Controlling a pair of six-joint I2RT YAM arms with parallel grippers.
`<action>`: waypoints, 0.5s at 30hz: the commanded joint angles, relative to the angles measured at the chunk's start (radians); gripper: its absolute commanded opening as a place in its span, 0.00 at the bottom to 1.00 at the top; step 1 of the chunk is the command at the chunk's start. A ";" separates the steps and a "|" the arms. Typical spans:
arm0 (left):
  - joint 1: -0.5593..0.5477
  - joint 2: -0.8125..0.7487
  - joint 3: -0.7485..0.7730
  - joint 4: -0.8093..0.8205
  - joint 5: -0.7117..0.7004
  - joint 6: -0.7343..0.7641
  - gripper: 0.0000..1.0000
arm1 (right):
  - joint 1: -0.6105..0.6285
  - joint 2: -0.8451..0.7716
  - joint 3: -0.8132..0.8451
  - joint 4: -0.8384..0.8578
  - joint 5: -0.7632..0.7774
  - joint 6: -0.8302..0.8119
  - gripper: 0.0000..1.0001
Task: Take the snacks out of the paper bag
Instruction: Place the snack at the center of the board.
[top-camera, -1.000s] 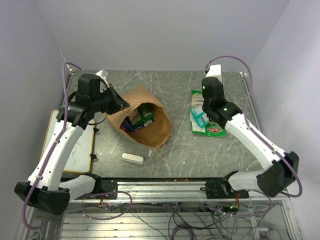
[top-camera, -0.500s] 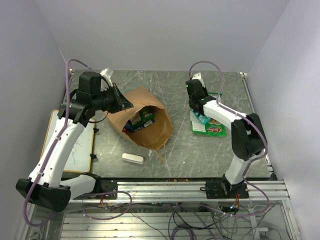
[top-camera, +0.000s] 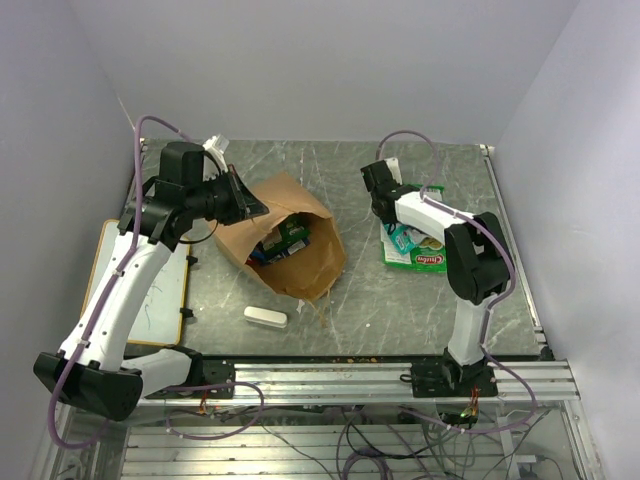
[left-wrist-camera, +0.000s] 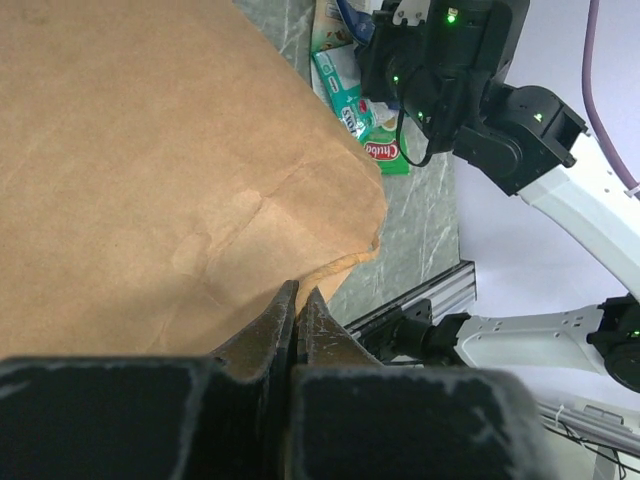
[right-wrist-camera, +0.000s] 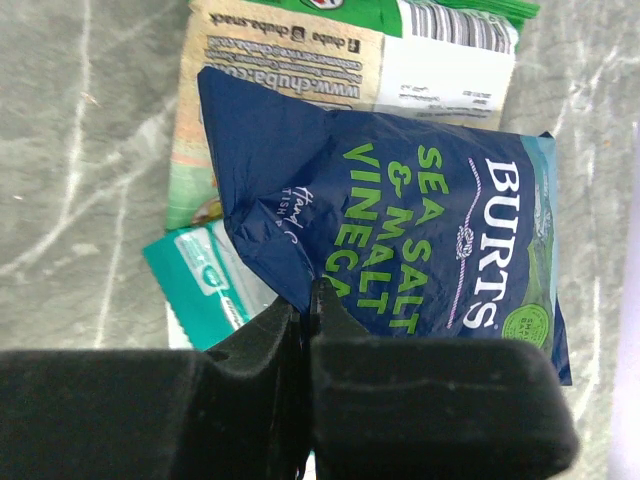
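Note:
The brown paper bag (top-camera: 305, 262) lies tilted open at the table's middle-left, and it fills the left wrist view (left-wrist-camera: 150, 150). Green and blue snacks (top-camera: 282, 238) show inside its mouth. My left gripper (top-camera: 246, 208) is shut on the bag's rim (left-wrist-camera: 298, 295). My right gripper (top-camera: 388, 210) is at the pile of snacks (top-camera: 418, 248) on the right. In the right wrist view it is shut (right-wrist-camera: 312, 295) on the edge of a blue Burts packet (right-wrist-camera: 420, 220), which lies over a green-and-white packet (right-wrist-camera: 290, 60) and a teal one (right-wrist-camera: 205, 280).
A small white oblong block (top-camera: 265, 317) lies in front of the bag. A white board with a wooden frame (top-camera: 160, 300) sits at the left edge under my left arm. A metal rail (top-camera: 330, 375) runs along the near edge.
My right arm has folded in and its gripper has moved left and down, from over the snack pile to the pile's left end. My left gripper still holds the bag's rim.

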 joint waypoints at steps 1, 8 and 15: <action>0.005 -0.017 0.002 0.050 0.016 -0.016 0.07 | 0.000 0.039 0.057 -0.032 -0.035 0.090 0.00; 0.005 -0.042 -0.026 0.057 -0.011 -0.033 0.07 | -0.004 -0.008 0.089 -0.064 -0.040 0.040 0.38; 0.005 -0.064 -0.096 0.120 0.008 -0.084 0.07 | -0.002 -0.360 -0.161 0.046 -0.389 -0.024 0.64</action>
